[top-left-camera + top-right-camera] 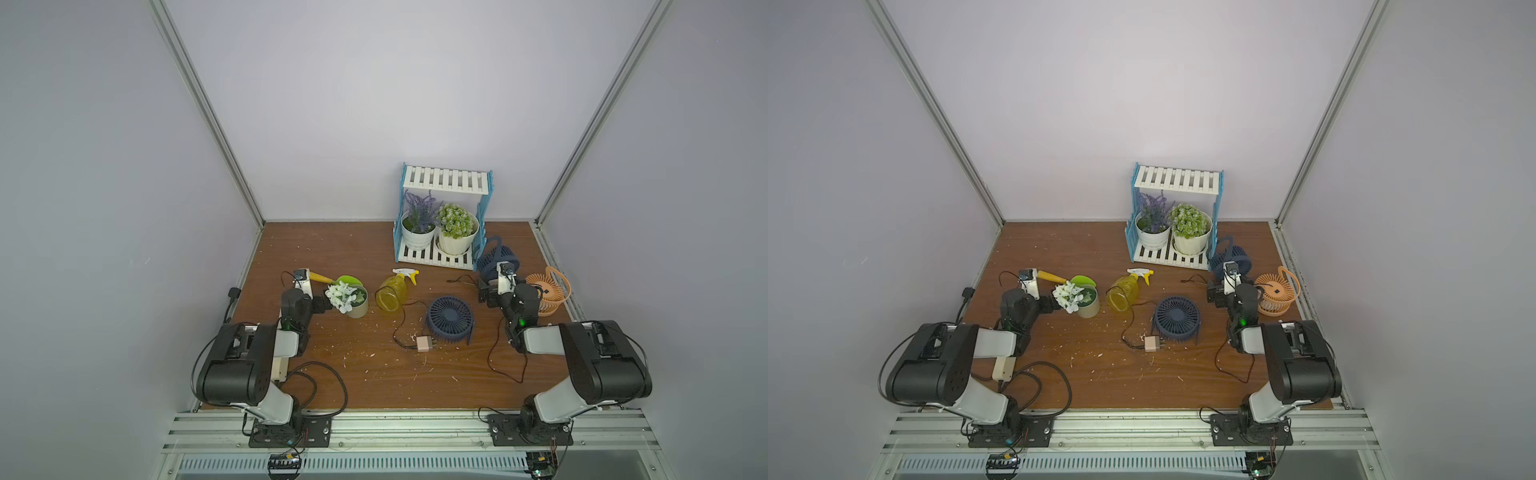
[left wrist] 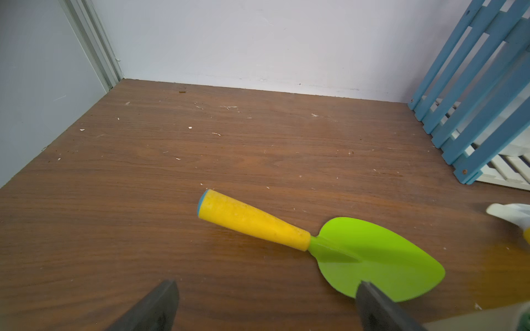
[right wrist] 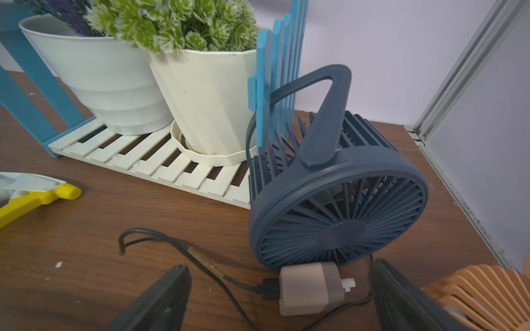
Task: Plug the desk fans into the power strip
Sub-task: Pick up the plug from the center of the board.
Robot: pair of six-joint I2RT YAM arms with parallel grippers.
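Observation:
The power strip is mostly hidden under my left arm; only its cream end [image 1: 1003, 368] [image 1: 282, 367] shows. A dark blue desk fan [image 1: 450, 319] lies flat mid-table, its black cord running to a beige plug adapter [image 1: 424, 344]. A second dark blue fan [image 3: 338, 212] stands upright by the shelf. Another beige adapter [image 3: 311, 288] lies on the table between the open fingers of my right gripper [image 3: 279, 275], untouched. My left gripper [image 2: 266, 298] is open over bare table beside a green trowel [image 2: 372, 255].
An orange fan [image 1: 547, 291] stands just right of my right gripper [image 1: 487, 293]. A blue-and-white shelf [image 1: 440, 257] holds two potted plants at the back. A yellow spray bottle [image 1: 392, 291] and a pot of white flowers [image 1: 349, 297] lie near my left gripper [image 1: 323, 304].

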